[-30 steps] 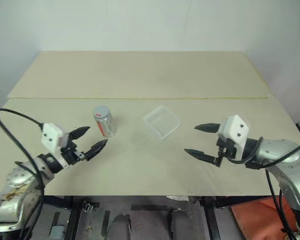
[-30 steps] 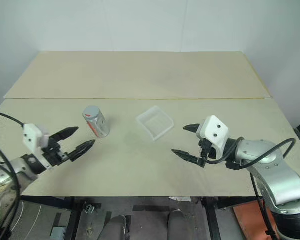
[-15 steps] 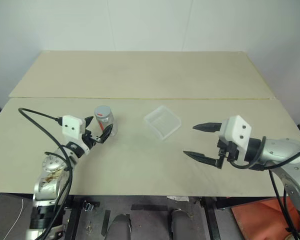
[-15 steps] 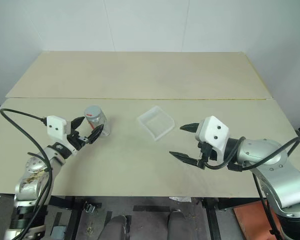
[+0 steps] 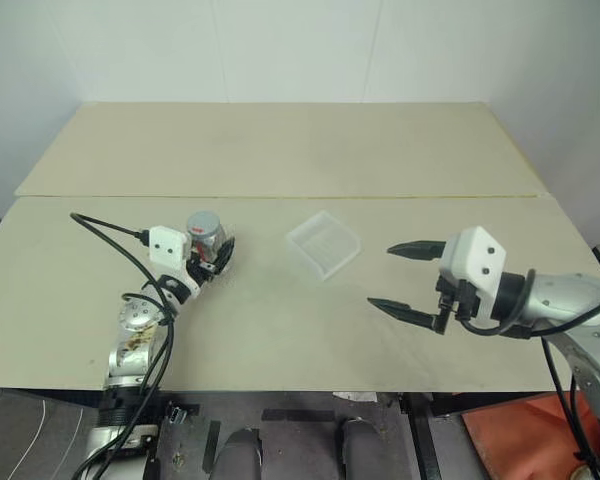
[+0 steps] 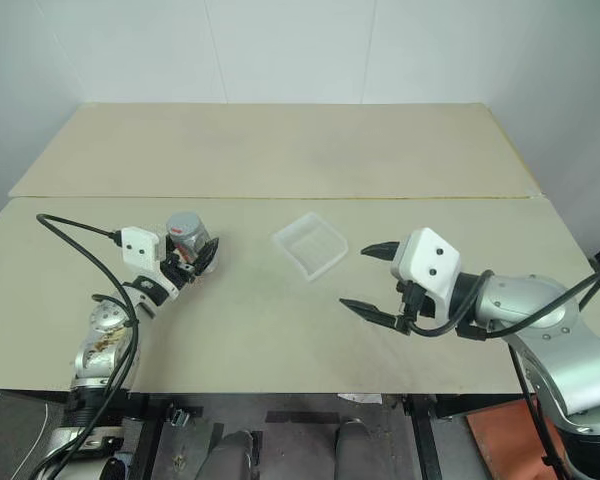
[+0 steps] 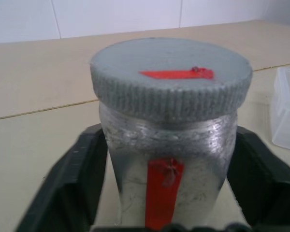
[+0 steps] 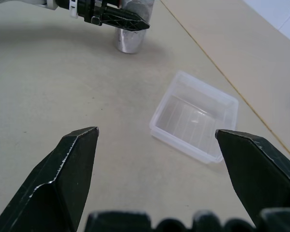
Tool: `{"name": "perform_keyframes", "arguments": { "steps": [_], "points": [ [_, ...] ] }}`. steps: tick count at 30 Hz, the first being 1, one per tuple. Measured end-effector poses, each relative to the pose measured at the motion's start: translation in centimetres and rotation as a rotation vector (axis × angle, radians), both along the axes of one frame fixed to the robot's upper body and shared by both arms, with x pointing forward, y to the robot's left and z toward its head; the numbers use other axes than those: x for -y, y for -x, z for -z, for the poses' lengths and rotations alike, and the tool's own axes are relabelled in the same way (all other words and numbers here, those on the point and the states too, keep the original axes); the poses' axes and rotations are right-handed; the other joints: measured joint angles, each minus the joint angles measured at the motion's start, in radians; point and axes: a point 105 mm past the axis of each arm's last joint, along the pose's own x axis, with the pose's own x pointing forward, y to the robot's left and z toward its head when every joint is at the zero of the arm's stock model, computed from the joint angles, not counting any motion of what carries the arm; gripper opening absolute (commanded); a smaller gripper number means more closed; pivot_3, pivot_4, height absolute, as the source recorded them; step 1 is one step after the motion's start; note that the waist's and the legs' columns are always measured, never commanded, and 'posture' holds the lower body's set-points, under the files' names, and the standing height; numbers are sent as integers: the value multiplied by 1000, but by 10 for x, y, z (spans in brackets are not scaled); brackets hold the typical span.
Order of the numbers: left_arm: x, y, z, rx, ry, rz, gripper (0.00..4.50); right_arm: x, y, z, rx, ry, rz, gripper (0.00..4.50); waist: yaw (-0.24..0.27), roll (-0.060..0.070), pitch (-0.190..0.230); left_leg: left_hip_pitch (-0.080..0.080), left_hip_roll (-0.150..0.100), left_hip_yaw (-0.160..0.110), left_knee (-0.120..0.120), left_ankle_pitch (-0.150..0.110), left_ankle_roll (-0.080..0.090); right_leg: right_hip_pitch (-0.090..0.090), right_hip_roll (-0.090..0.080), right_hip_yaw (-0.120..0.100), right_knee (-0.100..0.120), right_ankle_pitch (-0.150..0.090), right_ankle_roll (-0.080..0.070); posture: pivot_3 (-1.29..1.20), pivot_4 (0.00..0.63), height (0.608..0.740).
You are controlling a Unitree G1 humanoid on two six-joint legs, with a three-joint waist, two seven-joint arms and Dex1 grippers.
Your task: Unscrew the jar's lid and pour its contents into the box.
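Jar is standing upright on the worktop, its long axis pointing straight up, with the grey ribbed lid sitting level on top and a red strip showing across the lid and down the silvery side. It is sitting on the robot's left half of the worktop, well apart from the clear plastic box, which is lying flat near the middle with its open side facing up. The left gripper is reaching in level from the near side and is closing around the jar's body just below the lid; its two black fingers are flanking the jar on either side and are sitting right against its sides, though whether they are pressing firmly cannot be told. The right gripper is hovering above the worktop on the robot's right, its jaws spread wide and holding nothing, pointing toward the box and the jar beyond it.
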Motion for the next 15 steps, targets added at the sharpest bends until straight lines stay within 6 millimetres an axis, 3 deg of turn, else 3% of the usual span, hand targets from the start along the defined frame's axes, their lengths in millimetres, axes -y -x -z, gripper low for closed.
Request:
{"name": "perform_keyframes", "arguments": {
  "steps": [2, 9, 12, 15],
  "points": [
    [0, 0, 0, -1, 4, -2, 1925, 1, 0, -2, 10, 0, 4, 4500, 0, 0, 0, 0, 0, 0, 0, 0, 0, 0, 0, 0, 0, 0, 0, 0, 150, 740],
    [2, -1, -4, -42, -24, 47, 1924, -3, 2, -8, 22, -18, -16, 4500, -2, 0, 0, 0, 0, 0, 0, 0, 0, 0, 0, 0, 0, 0, 0, 0, 150, 740],
    [11, 3, -21, -72, -50, 199, 1924, -11, -5, -25, 49, -112, -24, 4500, -8, 0, 0, 0, 0, 0, 0, 0, 0, 0, 0, 0, 1, 0, 0, 0, 150, 740],
    [28, 13, -56, -26, -68, 389, 1924, -19, -13, -41, 50, -205, -30, 4500, -6, 0, 0, 0, 0, -1, 0, 0, -1, -1, 0, 0, 1, 0, 0, 0, 150, 740]
  ]
}}
